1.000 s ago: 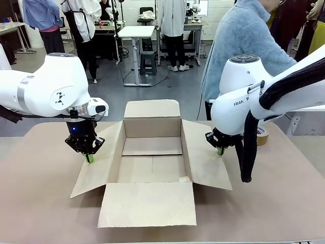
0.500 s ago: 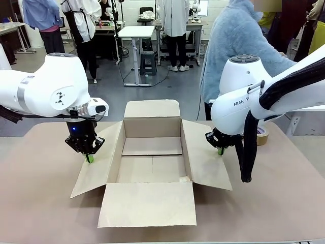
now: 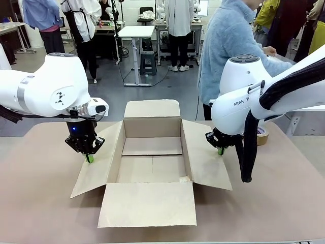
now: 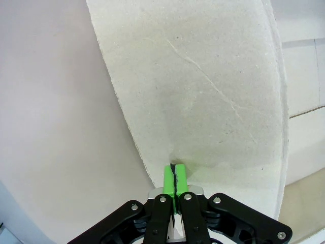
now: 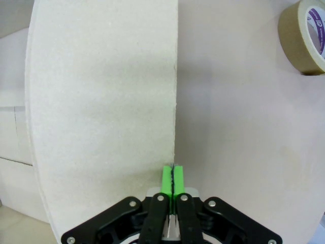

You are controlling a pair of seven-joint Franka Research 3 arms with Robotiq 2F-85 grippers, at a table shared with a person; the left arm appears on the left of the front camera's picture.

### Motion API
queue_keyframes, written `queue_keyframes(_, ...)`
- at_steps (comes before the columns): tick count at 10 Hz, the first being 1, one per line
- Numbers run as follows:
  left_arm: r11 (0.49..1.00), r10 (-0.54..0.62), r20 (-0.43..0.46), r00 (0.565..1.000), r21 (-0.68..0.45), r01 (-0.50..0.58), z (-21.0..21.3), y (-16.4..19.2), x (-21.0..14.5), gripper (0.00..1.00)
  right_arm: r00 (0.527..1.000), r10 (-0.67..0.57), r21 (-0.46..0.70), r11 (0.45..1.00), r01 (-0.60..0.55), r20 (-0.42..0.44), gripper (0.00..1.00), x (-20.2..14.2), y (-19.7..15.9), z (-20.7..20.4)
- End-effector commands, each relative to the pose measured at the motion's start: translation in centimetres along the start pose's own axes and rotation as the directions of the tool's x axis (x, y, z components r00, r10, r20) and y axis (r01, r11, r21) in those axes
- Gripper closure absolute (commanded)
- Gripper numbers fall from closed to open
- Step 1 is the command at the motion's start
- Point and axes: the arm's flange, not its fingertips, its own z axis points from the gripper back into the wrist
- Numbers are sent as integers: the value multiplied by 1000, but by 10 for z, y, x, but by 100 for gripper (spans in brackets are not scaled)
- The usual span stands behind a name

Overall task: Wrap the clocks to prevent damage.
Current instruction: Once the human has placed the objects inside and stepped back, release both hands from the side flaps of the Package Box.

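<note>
Over the side flaps (image 3: 99,170) of the open box (image 3: 152,127), the left gripper (image 3: 89,158) and right gripper (image 3: 220,151) sit pinched shut and empty, likely pinning them flat

We see a wide table (image 3: 40,203) with a pale, pinkish-brown top. A large brown cardboard box (image 3: 152,127) sits on its middle, open, with all four flaps spread outward. The near flap sticks out above the table and the side flaps lean out to left and right. A roll of brown tape (image 3: 262,135) lies flat near the far right edge, well apart from the box.
</note>
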Motion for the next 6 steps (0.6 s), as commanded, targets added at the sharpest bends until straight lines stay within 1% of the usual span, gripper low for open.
queue_keyframes(1,1000,-4,8,1000,14,4,2,-1,-1,100,1000,-4,0,1000,4,0,99,0,0,0)
queue_keyframes(6,1000,-4,8,1000,14,4,2,-1,-1,100,1000,-4,0,1000,4,0,99,0,0,0)
